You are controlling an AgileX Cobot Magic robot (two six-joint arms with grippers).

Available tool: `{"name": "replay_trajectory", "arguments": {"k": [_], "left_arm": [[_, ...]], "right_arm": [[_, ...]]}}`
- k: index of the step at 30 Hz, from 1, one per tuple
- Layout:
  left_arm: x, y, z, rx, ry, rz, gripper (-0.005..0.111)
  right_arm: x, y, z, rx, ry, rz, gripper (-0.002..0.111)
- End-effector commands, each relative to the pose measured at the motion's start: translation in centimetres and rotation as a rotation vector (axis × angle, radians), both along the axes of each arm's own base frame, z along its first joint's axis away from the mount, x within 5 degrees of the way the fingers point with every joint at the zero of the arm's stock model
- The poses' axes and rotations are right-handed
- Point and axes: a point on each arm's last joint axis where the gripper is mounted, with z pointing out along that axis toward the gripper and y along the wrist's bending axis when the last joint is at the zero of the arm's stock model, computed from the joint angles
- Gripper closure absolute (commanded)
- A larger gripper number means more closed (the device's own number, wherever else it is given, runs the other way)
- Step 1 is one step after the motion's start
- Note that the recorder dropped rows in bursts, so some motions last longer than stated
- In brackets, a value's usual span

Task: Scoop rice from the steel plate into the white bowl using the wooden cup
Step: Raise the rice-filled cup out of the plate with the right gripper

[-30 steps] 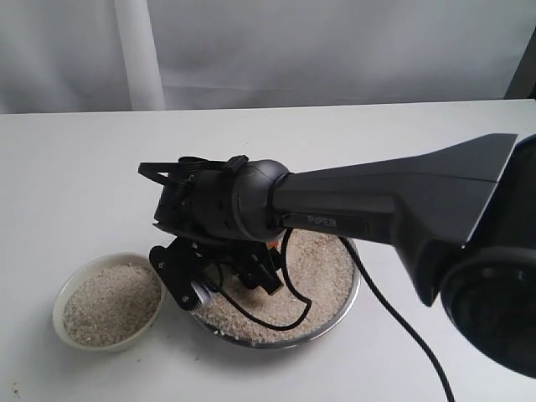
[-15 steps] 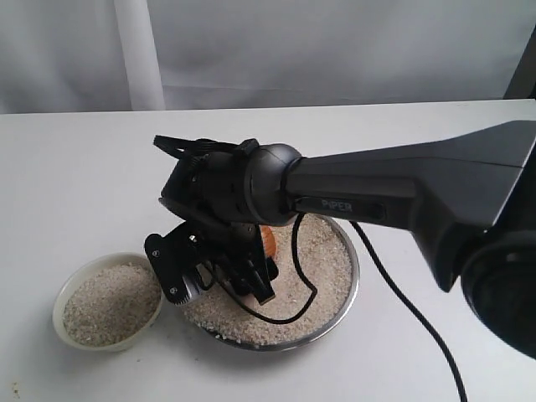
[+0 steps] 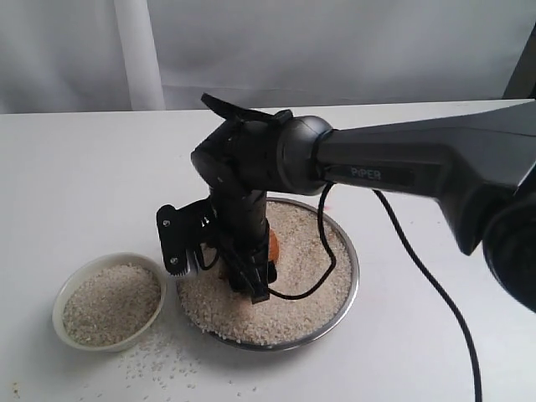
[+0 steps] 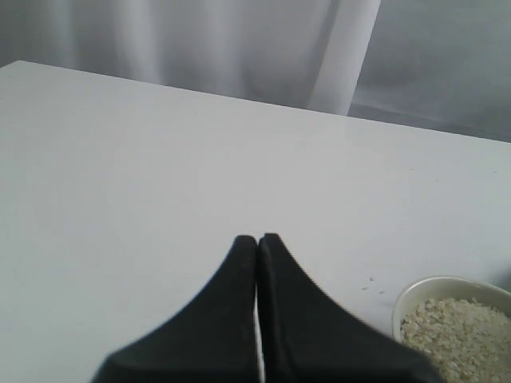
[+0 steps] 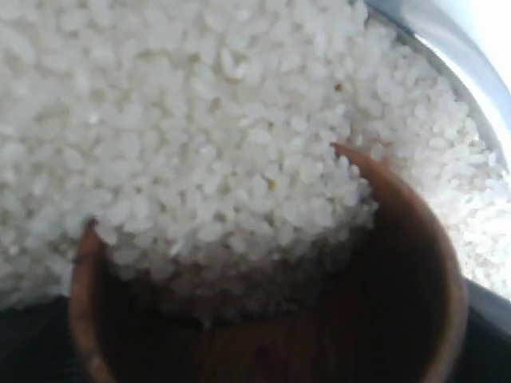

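The steel plate [image 3: 355, 280] holds a broad bed of rice [image 3: 295, 244]. My right gripper [image 3: 255, 270] points steeply down into it, shut on the wooden cup [image 3: 272, 244], of which only an orange-brown sliver shows there. In the right wrist view the wooden cup [image 5: 419, 239] lies tilted with its mouth pushed into the rice [image 5: 200, 120], grains spilling into its dark inside. The white bowl [image 3: 60, 299] stands left of the plate, nearly full of rice. My left gripper [image 4: 257, 239] is shut and empty above bare table, with the white bowl [image 4: 409, 294] off to one side.
Loose grains [image 3: 159, 362] lie scattered on the white table in front of the bowl. A black cable [image 3: 419, 260] trails from the right arm over the plate's rim. A pale curtain hangs behind the table's far edge.
My right gripper tipped down, driving the cup into the rice. Scattered grains now show on the table by the bowl.
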Motion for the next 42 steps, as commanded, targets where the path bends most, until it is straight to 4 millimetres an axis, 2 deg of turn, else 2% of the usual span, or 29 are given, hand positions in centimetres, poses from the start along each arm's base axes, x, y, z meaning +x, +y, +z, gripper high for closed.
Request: {"name": "replay_trajectory", "arguments": {"k": [1, 10, 13, 23, 34, 42], "left_arm": [[0.0, -0.1, 0.2, -0.006, -0.013, -0.006, 0.107], [0.0, -0.1, 0.2, -0.006, -0.013, -0.006, 0.107], [0.0, -0.1, 0.2, -0.006, -0.013, -0.006, 0.107], [0.0, -0.1, 0.2, -0.006, -0.013, -0.006, 0.107], [0.0, -0.1, 0.2, -0.006, -0.013, -0.006, 0.107], [0.0, -0.1, 0.2, -0.006, -0.013, -0.006, 0.107]], "right_arm": [[-0.1, 0.2, 0.7, 0.124, 0.072, -0.027, 0.108], [1.2, -1.0, 1.8, 0.226, 0.131, -0.078, 0.108], [1.4, -1.2, 2.1, 0.307, 0.184, -0.084, 0.108], [2.1, -2.3, 4.5, 0.36, 0.159, -0.091, 0.108], [1.9, -2.5, 5.1, 0.353, 0.161, -0.078, 0.108], [0.2, -1.5, 6.3, 0.257, 0.094, 0.017, 0.108]]}}
